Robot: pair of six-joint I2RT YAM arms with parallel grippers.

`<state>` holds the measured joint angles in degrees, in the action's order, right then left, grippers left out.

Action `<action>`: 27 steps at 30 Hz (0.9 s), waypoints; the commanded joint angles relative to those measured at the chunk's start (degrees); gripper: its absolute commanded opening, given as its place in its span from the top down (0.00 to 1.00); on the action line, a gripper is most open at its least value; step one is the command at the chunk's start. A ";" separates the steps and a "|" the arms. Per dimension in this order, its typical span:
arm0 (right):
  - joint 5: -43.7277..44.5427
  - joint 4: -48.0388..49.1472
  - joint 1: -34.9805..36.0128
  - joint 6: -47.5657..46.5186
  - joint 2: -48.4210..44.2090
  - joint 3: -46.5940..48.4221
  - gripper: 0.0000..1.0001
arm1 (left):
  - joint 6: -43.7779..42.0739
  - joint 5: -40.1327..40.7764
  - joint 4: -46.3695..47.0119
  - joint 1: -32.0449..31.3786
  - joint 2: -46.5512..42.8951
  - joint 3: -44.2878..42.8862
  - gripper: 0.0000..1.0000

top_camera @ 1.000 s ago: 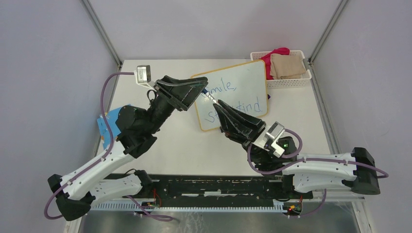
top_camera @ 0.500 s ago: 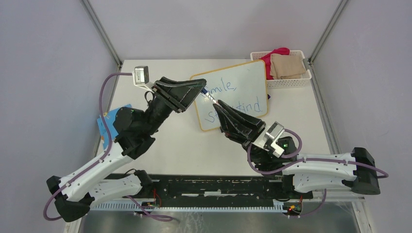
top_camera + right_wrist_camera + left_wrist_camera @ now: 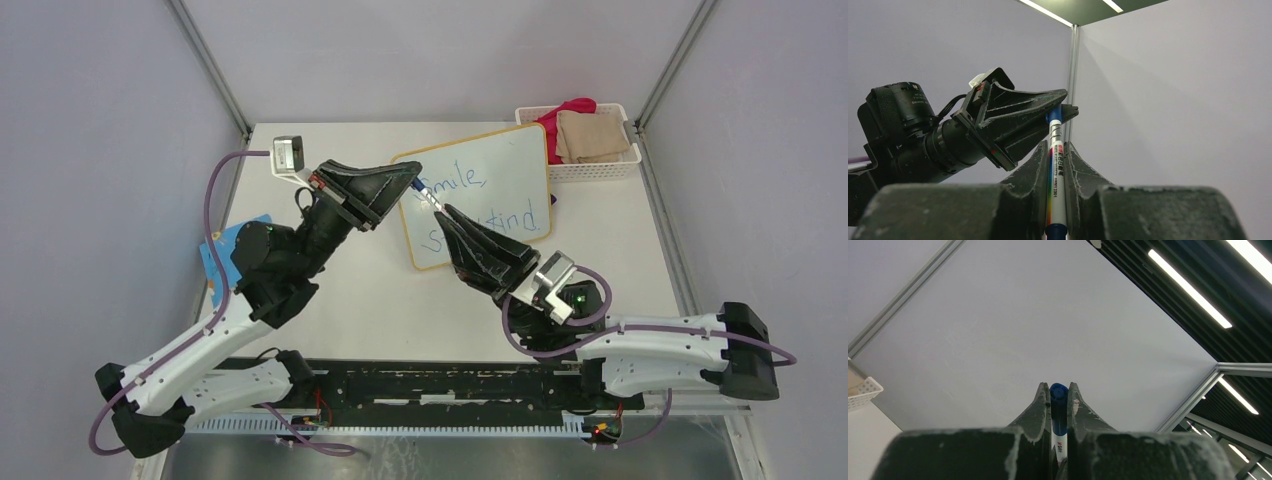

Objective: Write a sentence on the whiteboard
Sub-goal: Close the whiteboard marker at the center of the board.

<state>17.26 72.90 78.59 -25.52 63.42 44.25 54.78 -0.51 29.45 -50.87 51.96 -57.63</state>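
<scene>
The right end effector (image 3: 1054,148) pinches the light, likely slippery marker (image 3: 1054,172) at its barrel; the left end effector (image 3: 1058,390) pinches the cap (image 3: 1058,410).

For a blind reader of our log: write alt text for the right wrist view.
The right hand grips a white marker, and the left hand, reaching in from the left, pinches the blue cap at its far end. A grey wall stands behind.

A white basket (image 3: 595,171) at the surface's (image 3: 400,310) far right corner holds a pink cloth (image 3: 578,104) and a tan cloth (image 3: 592,135); a blue card (image 3: 226,242) lies at the left edge.
</scene>
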 commanded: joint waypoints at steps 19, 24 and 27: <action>1.39 1.36 -0.84 -5.32 6.56 8.69 1.00 | 2.83 -2.47 -5.10 -7.10 4.71 1.84 0.98; 1.15 1.28 -1.41 -5.20 7.67 10.13 1.00 | 2.39 -2.56 -5.55 -8.92 5.98 2.05 0.98; 0.89 0.95 -1.59 -5.16 8.10 11.01 1.00 | 2.06 -2.71 -5.59 -9.24 6.05 2.29 0.98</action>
<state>18.85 76.66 78.63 -30.33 69.43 50.28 58.24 9.39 35.09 -54.94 54.35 -57.76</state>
